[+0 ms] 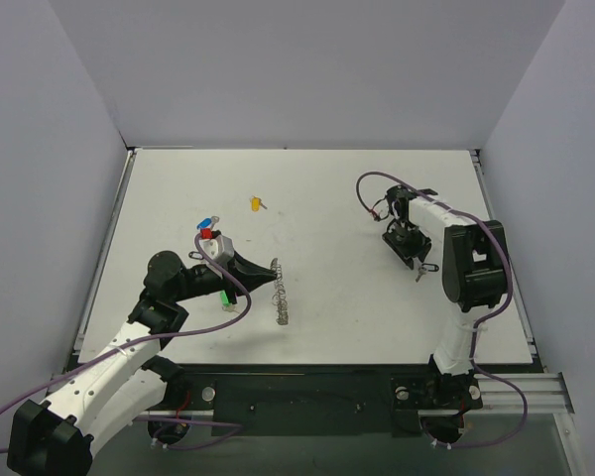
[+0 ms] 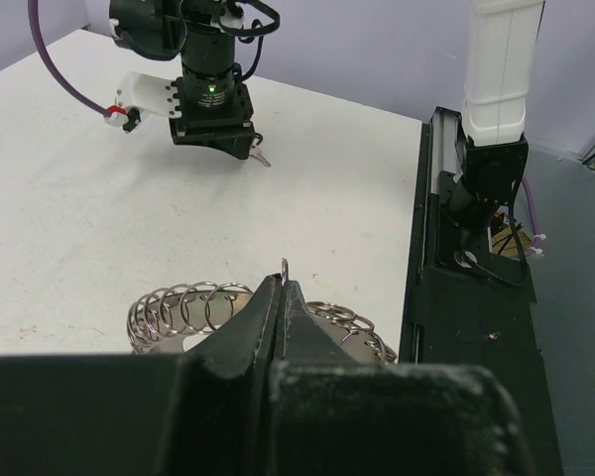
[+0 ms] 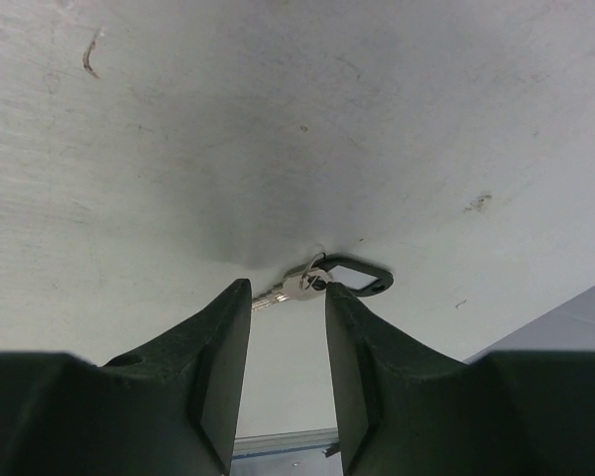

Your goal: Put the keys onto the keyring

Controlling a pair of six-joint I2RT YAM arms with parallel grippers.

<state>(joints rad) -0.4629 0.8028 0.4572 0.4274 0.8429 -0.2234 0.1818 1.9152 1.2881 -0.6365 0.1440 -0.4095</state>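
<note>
Left arm point(image 1: 129, 337) reaches in from the near-left corner of the white bench point(image 1: 357, 327). Left jaws pressed together at their tips, pinching the keyring point(image 1: 281, 293); in the left wrist view a small loop of its wire pokes up just above the closed tips, and the silvery coils spread out to both sides behind them. From above, the keyring shows as a thin line of coils, left of the bench's middle and toward the near edge. Right arm point(image 1: 471, 268) is folded back over the right side of the bench, jaws pointing down. Right jaws spread, with an open gap between the fingertips point(image 3: 228, 307). A black key point(image 3: 355, 277) lies flat on the bench in that gap: its silver blade points in between the tips and its black head sits just past the right one. Cannot tell whether either tip touches the blade. Yellow key point(image 1: 256, 203) lies alone toward the far side, left of centre. Blue key point(image 1: 206, 220) lies nearer, just beyond the left wrist. Green key point(image 1: 225, 296) is partly hidden under the left arm, near the keyring but apart from it.
</note>
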